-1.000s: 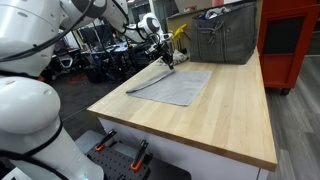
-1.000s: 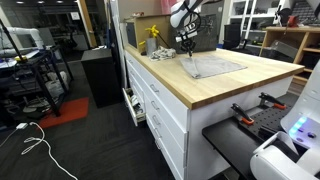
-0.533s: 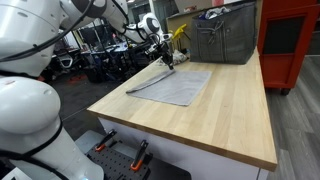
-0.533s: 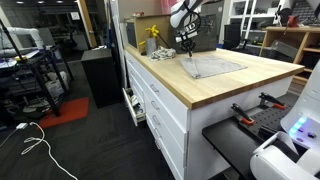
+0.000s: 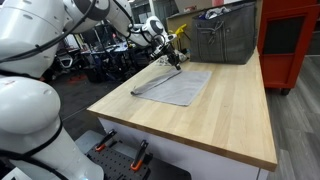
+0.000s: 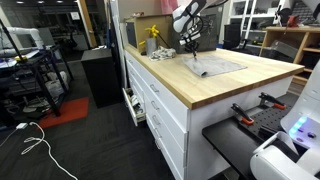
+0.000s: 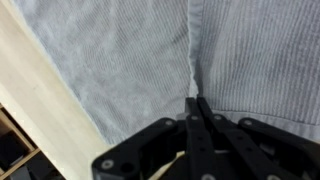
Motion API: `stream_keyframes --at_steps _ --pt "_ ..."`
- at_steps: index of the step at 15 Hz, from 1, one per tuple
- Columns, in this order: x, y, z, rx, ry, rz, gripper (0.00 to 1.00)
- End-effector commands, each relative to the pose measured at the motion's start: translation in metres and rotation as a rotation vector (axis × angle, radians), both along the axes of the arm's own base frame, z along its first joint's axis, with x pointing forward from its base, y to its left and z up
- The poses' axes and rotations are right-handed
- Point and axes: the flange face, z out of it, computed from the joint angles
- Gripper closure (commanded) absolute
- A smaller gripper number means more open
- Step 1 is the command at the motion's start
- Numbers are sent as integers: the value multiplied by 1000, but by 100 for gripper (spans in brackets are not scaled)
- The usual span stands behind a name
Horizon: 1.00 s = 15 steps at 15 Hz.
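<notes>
The grey cloth (image 7: 120, 60) runs off the wrist view's top and right edges.

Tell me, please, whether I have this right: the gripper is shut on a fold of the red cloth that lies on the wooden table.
Not quite: the cloth is grey, not red, as the wrist view shows. The rest holds: the gripper is shut on a fold of it, and it lies on the wooden table.
</notes>
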Motion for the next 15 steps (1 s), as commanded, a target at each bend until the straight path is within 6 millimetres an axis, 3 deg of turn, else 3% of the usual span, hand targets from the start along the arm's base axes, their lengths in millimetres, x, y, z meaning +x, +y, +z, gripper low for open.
stream_keyframes --at_steps 1,8,15 --pt "8 -22 6 -73 -39 0 99" --pt "13 -56 10 -175 -51 -7 99" --pt "20 -93 -8 -242 -58 -113 99"
